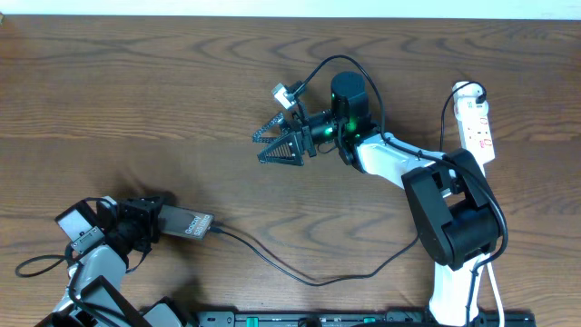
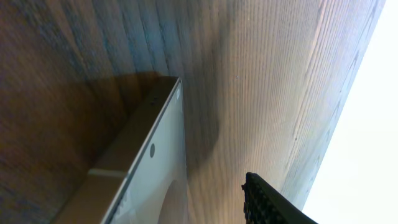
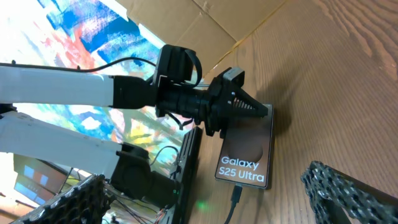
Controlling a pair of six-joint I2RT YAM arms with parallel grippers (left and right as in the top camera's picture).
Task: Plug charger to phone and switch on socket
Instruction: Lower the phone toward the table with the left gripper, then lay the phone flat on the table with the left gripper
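Grey phone (image 1: pixel 186 224) clamped in my left gripper (image 1: pixel 156 221), braced for charger (image 1: pixel 300 274) at its port | right gripper (image 1: pixel 270 145) spread empty, free for socket (image 1: pixel 477 123) switch.

Dark wood-grain table (image 1: pixel 136 100), brown cardboard (image 3: pixel 242 15), colourful painted backdrop (image 3: pixel 81 37)

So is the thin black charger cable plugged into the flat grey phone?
In: the thin black cable ends inside the phone's bottom edge.

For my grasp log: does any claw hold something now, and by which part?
The left claw holds the phone by its end away from the charger plug. The right claw is open and holds nothing.
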